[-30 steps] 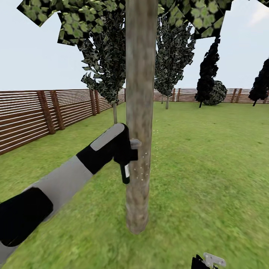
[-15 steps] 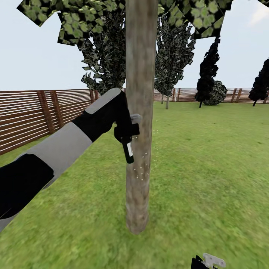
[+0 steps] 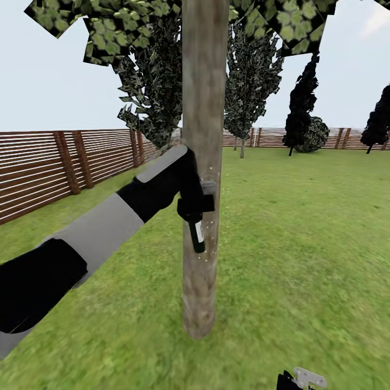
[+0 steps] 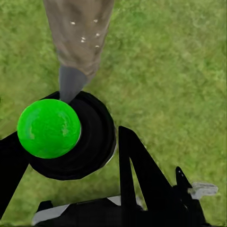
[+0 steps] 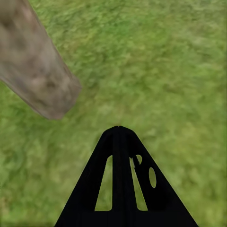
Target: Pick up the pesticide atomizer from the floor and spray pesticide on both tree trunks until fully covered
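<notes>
The right gripper [image 5: 118, 130] is down low over the grass [image 5: 165, 61], and its jaws are pressed together with nothing between them. A small bit of it peeks up at the bottom edge of the head view [image 3: 301, 379], to the right of the tree trunk [image 3: 202, 162] and closer to the camera.

The left gripper [image 3: 196, 205] is held up against the left side of the trunk. Its jaws are closed around the pesticide atomizer [image 3: 197, 236], a dark bottle that hangs down from the gripper, right in front of the bark. In the left wrist view the atomizer's bright green cap [image 4: 48, 128] sits on its round black body, and a grey nozzle [image 4: 71, 82] points at the trunk [image 4: 79, 33]. Tiny white dots speckle the bark near the nozzle.

Behind the trunk stand 2 more leafy trees [image 3: 154, 92]. A brown slat fence [image 3: 65, 162] runs along the far edge of the lawn, left of the trunk. Dark narrow trees [image 3: 302, 103] stand by the fence, far off to the trunk's right.
</notes>
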`<state>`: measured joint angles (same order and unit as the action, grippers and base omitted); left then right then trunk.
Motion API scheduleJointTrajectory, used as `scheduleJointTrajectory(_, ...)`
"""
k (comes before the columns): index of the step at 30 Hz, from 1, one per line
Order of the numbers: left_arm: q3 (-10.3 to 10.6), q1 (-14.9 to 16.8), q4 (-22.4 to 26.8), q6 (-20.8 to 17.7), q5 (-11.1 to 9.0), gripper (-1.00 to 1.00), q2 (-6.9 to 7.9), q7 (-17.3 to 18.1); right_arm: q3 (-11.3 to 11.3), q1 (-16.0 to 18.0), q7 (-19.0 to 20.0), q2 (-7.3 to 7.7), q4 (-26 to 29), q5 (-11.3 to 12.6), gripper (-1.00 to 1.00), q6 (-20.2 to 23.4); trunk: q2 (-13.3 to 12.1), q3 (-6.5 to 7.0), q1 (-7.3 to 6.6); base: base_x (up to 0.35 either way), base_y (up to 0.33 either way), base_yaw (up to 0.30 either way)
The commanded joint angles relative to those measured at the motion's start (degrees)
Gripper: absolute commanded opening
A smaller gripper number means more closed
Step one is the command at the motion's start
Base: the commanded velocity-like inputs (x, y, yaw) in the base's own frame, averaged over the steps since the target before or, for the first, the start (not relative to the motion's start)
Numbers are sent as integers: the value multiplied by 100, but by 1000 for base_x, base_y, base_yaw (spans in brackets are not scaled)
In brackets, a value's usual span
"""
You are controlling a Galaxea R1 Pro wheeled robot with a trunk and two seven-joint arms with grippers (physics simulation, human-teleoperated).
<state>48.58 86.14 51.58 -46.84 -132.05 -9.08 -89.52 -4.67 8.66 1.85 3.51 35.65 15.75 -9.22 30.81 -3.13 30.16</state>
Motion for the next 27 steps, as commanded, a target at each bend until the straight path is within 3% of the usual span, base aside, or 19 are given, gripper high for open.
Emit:
scheduleJointTrajectory(1,11,-170,6,-94,-27,-100,11,-48,1,4,19,1,-3,60,-100,-18,13,-10,2,0,0,0)
scheduleJointTrajectory(5,43,-771,32,-167,24,-100,34,-48,1,4,19,1,-4,60,-100,-18,13,-10,2,0,0,0)
scheduleJointTrajectory(6,97,-918,38,-202,139,-100,39,-44,1,4,18,1,-1,60,-100,-18,13,-10,2,0,0,0)
scheduleJointTrajectory(9,208,-1464,101,-269,885,-100,45,118,1,4,19,1,2,66,-100,-18,13,-10,2,0,0,0)
scheduleJointTrajectory(11,236,-1758,200,-287,1194,-100,54,252,1,4,22,1,3,67,-100,-18,13,-10,2,0,0,0)
scheduleJointTrajectory(17,289,-2364,277,-307,1453,-100,109,434,1,4,27,1,5,53,-100,-22,13,-10,2,0,0,0)
scheduleJointTrajectory(21,363,-2720,274,-302,2275,-100,137,1044,8,4,40,2,41,25,-100,-46,13,-10,2,0,0,0)
scheduleJointTrajectory(23,377,-2982,273,-300,2867,-100,145,1531,9,-2,54,7,70,19,-100,-62,13,-10,2,0,0,0)
scheduleJointTrajectory(25,379,-3176,273,-300,3101,-100,165,1729,9,-3,58,8,91,17,-100,-67,13,-10,2,0,0,0)
scheduleJointTrajectory(27,379,-3352,273,-300,3197,-100,210,1824,9,-4,60,9,102,16,-100,-69,13,-10,2,0,0,0)
